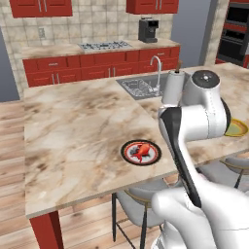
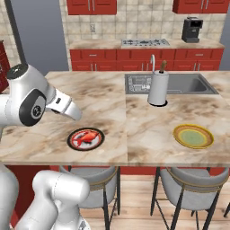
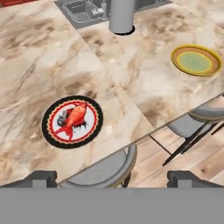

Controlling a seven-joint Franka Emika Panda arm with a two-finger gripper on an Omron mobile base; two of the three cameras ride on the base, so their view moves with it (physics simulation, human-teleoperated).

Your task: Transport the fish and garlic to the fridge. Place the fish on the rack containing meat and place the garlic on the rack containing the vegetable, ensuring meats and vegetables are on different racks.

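Fish [image 3: 73, 119] on round plate [image 3: 50, 138] nr island's front edge; gripper [image 3: 111, 178] above, jaws spread wide, holding nothing.
Fish lies flat w/ long axis diagonal in hand view: head up-right, tail down-left. Yellow-rimmed green plate [image 3: 195, 61] bare, well apart. Grey canister [image 3: 121, 15] upright by sink [image 2: 179, 83].

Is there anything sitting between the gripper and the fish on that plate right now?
Nothing visible blocks it. The fish lies alone on the round black-rimmed plate near the counter's edge, and the open gripper looks down on it from above the stools. The paper towel holder and the yellow plate stand well off.
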